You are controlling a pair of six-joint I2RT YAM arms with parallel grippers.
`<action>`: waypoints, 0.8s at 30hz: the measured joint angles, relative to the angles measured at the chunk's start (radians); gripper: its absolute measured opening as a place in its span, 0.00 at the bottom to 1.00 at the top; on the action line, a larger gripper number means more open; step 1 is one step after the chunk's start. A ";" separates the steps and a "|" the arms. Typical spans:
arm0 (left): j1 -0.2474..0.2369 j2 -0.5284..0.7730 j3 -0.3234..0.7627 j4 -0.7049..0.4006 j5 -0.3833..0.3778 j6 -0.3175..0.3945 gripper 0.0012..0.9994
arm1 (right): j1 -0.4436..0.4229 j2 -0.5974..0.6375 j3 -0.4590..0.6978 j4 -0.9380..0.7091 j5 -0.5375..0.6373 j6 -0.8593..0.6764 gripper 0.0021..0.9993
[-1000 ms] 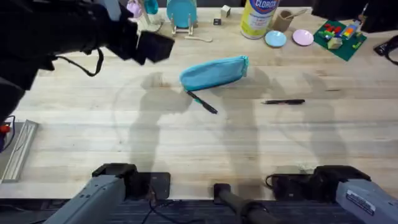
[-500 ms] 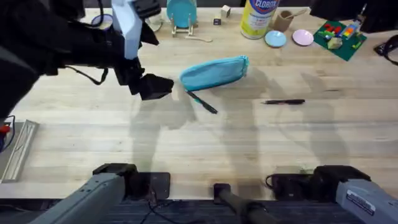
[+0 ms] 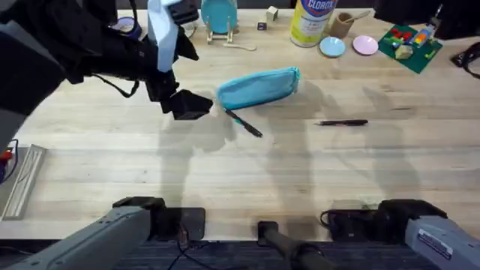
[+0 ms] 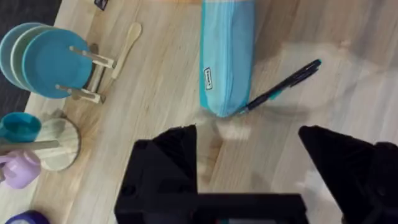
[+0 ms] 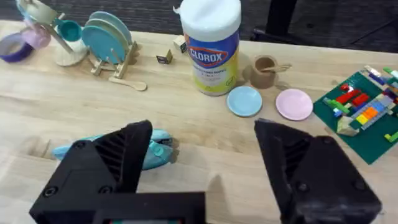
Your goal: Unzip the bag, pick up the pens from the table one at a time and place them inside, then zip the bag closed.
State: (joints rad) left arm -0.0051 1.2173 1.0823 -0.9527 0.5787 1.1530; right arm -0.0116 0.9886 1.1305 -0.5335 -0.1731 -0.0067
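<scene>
While the right gripper [image 5: 202, 168] waits high up over the right side with its fingers spread wide and nothing between them, all the action sits down on the table [image 3: 225, 180]. Nearest the bases is bare wood; a little beyond lie the pens, both out on the tabletop. One black pen [image 3: 342, 122] lies alone to the right, well apart from everything. The other, the pen with the teal accent [image 3: 244, 124], lies at a slant with one end touching or tucked just under the near-left end of the bag [image 3: 259, 87].

Look at the left gripper [image 3: 189, 105]: it hovers just beside that same end of the bag, fingers apart, holding nothing. From its wrist camera the blue pouch [image 4: 226, 56] lies straight ahead, stretching away lengthwise, the teal-accent pen [image 4: 284, 86] angling off its near end.

The bag looks closed, though the zipper pull can't be made out. So by my reading the task has barely begun: unzipping not done, two pens to load, then zipping shut.

Beyond the bag, along the far edge, stand a plate rack [image 3: 218, 16] and a wipes canister [image 3: 311, 21].
</scene>
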 joint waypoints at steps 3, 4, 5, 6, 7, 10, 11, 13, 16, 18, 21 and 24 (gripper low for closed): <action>0.000 0.005 0.000 0.000 0.032 0.000 0.99 | 0.000 0.000 0.000 0.000 0.000 0.000 1.00; 0.000 0.005 0.000 0.002 0.037 0.000 0.99 | 0.000 0.000 0.000 0.000 0.000 0.000 1.00; 0.000 0.005 0.000 0.006 0.040 0.000 0.99 | 0.000 0.000 0.000 0.000 0.000 0.000 1.00; 0.000 0.005 0.000 0.014 0.044 0.000 0.99 | 0.000 0.000 0.000 0.000 0.000 0.000 1.00; 0.000 0.006 0.000 0.026 0.047 0.000 0.99 | 0.000 0.000 0.000 0.000 0.000 0.000 1.00; 0.000 0.011 0.000 0.064 0.054 0.000 0.99 | 0.000 0.000 0.000 0.000 0.000 0.000 1.00; 0.000 0.018 0.000 0.077 0.055 0.001 0.99 | 0.000 0.000 0.000 0.000 0.000 0.000 1.00; 0.000 0.045 0.000 0.101 0.057 0.003 0.99 | 0.000 0.000 0.000 0.000 0.000 0.000 0.99; 0.000 0.103 0.000 0.119 0.060 0.003 0.99 | 0.000 0.000 0.000 0.000 0.000 0.000 1.00; 0.000 0.146 0.000 0.128 0.070 0.003 0.99 | 0.000 0.000 0.000 0.000 0.000 0.000 1.00; 0.000 0.197 0.000 0.142 0.090 0.003 0.99 | 0.000 0.000 0.000 0.000 0.000 0.000 1.00; 0.000 0.240 0.000 0.162 0.110 0.003 0.99 | 0.000 0.000 0.000 0.000 0.000 0.000 1.00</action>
State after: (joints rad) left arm -0.0051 1.4570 1.0824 -0.7911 0.6890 1.1561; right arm -0.0116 0.9886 1.1305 -0.5335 -0.1733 -0.0067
